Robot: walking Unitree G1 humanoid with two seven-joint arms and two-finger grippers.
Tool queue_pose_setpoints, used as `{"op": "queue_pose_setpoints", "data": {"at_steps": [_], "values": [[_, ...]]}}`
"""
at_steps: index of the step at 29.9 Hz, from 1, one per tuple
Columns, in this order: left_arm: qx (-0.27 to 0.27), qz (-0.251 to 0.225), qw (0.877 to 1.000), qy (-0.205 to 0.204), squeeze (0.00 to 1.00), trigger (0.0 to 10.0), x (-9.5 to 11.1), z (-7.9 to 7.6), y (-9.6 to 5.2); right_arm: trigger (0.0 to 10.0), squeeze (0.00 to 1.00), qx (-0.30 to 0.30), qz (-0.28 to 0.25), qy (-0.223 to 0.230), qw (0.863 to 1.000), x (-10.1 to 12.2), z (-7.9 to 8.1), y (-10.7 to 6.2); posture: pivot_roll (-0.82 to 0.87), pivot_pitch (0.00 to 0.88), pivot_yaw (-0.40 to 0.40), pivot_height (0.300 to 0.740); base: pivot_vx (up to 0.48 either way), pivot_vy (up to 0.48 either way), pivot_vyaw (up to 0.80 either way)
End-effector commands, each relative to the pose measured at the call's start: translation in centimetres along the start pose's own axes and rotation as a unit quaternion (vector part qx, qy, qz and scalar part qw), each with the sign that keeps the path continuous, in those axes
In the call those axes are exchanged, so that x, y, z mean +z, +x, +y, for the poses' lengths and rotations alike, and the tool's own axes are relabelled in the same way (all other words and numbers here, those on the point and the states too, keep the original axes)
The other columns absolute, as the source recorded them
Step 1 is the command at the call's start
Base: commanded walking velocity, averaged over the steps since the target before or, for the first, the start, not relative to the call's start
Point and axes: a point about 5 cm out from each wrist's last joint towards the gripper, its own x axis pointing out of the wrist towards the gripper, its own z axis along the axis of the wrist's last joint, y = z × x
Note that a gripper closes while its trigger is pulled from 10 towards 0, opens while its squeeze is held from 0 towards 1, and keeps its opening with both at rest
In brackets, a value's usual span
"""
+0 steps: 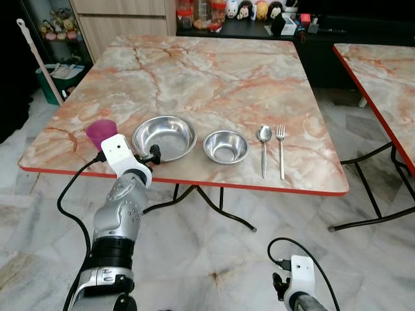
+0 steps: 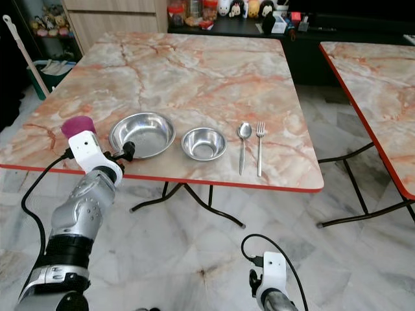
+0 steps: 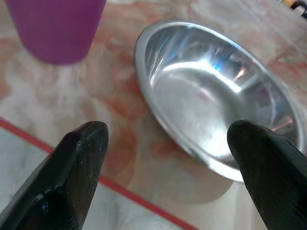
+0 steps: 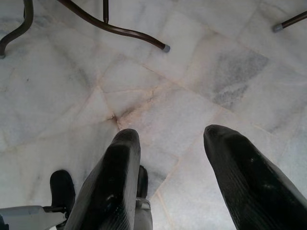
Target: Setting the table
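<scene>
setting looks nearly done: cup (image 1: 100, 132), big bowl (image 1: 165, 137), small bowl (image 1: 225, 146), spoon (image 1: 264, 148) and fork (image 1: 281, 148) line the surface's (image 1: 214, 71) near edge. left tool (image 3: 165, 158) wide, empty, by the big bowl; right tool (image 4: 168, 167) idle, wide.

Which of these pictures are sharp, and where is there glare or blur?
Left eye view: sharp, evenly lit, soft sheen on the big bowl and small bowl. Left wrist view: bright glare inside the big bowl; the purple cup and the left gripper's open fingers look soft. Right wrist view: marble floor clear, near fingers blurred.
</scene>
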Motion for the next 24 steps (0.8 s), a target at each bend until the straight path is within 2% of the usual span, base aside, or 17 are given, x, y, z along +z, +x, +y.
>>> {"op": "queue_pose_setpoints", "data": {"at_steps": [1, 4, 7, 10, 18, 22, 24], "values": [[-0.002, 0.010, 1.000, -0.005, 0.00, 10.0, -0.2, -0.5, 0.2, 10.0, 0.00, 0.003, 0.008, -0.003, 1.000, -0.5, 0.2, -0.1, 0.06, 0.066, -0.015, 0.740, 0.000, 0.000, 0.00], [-0.004, 0.020, 1.000, -0.021, 0.00, 10.0, -0.3, -1.2, 0.4, 10.0, 0.00, 0.004, 0.007, -0.002, 1.000, -0.4, 0.3, -0.1, 0.06, 0.066, -0.015, 0.740, 0.000, 0.000, 0.00], [-0.003, 0.022, 1.000, -0.021, 0.00, 10.0, -0.3, -1.3, 0.5, 10.0, 0.00, 0.004, 0.006, -0.002, 1.000, -0.4, 0.3, -0.1, 0.06, 0.066, -0.015, 0.740, 0.000, 0.000, 0.00], [-0.021, 0.019, 0.999, -0.035, 0.00, 10.0, 0.0, -2.7, 0.9, 10.0, 0.00, 0.007, 0.004, -0.001, 1.000, -0.2, 0.5, 0.0, 0.06, 0.068, -0.013, 0.740, 0.000, 0.000, 0.00], [-0.008, 0.016, 0.999, -0.033, 0.00, 10.0, 0.6, -3.5, 1.9, 10.0, 0.00, 0.005, 0.005, 0.005, 1.000, -0.3, 0.6, 0.0, 0.06, 0.090, -0.010, 0.740, 0.000, 0.000, 0.00], [-0.004, 0.013, 1.000, -0.022, 0.00, 10.0, 0.6, -3.9, 2.3, 10.0, 0.00, 0.003, 0.006, 0.008, 1.000, -0.5, 0.6, -0.1, 0.05, 0.096, -0.004, 0.740, 0.000, 0.000, 0.00], [-0.006, -0.003, 1.000, -0.004, 0.00, 10.0, 1.0, -4.0, 2.4, 10.0, 0.00, 0.002, 0.007, 0.012, 1.000, -0.6, 0.6, -0.1, 0.04, 0.098, -0.001, 0.740, 0.000, 0.000, 0.00]]}}
